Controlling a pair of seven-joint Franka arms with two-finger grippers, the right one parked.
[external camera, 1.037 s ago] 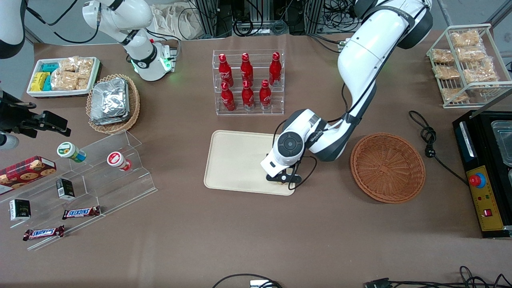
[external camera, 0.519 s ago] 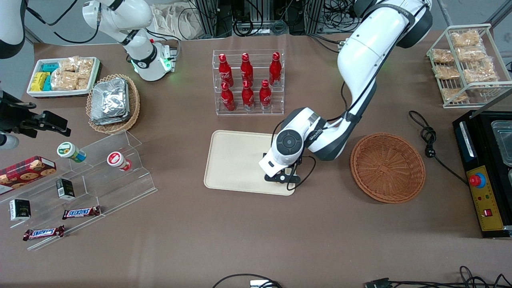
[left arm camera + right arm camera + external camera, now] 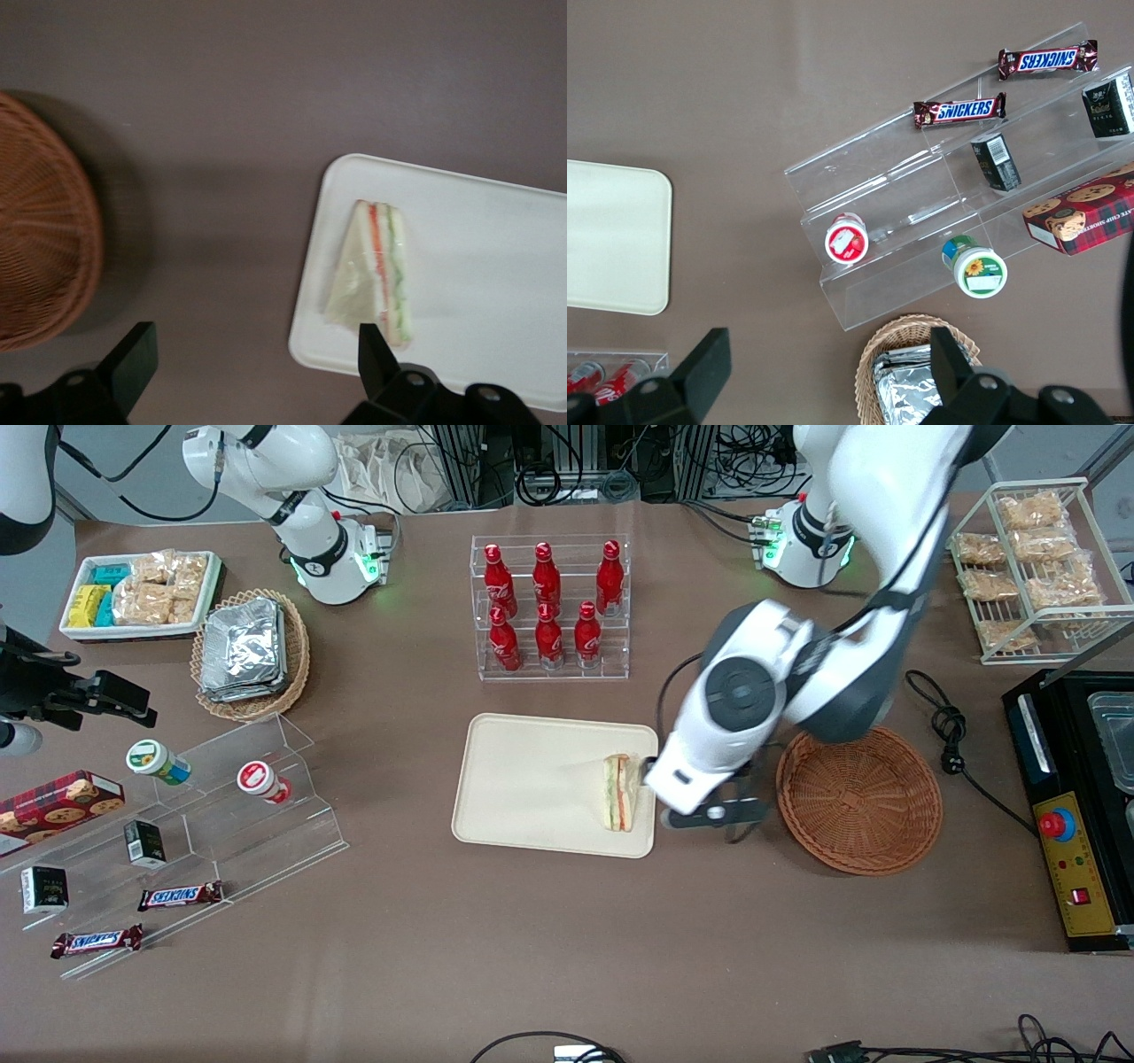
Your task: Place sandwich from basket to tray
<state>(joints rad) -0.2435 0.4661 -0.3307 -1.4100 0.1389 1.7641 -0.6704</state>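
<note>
From the front camera I count one small triangular wedge sandwich in clear wrap (image 3: 619, 792), lying on the one flat cream-beige rectangular tray (image 3: 523, 784), at the tray's end nearest the working arm. One round reddish-brown woven wicker basket (image 3: 859, 797) sits on the brown counter (image 3: 532, 939) toward the working arm's end, well apart from the tray, and I see nothing in it. Six red bottles (image 3: 547, 602) stand in a clear rack farther from the camera than the tray. The left arm reaches down over the counter with its wrist bent, and its gripper (image 3: 713, 815) hangs above the strip of counter between the tray and the basket, holding nothing.

From the left wrist camera I see the same one sandwich (image 3: 376, 276) lying flat on the tray (image 3: 496, 266) close to its rim, its red and green filling edge showing. Part of the basket (image 3: 40, 239) shows too. The two black fingers (image 3: 133, 359) of the gripper (image 3: 252, 350) are spread wide, with bare counter and the tray's edge between them.
</note>
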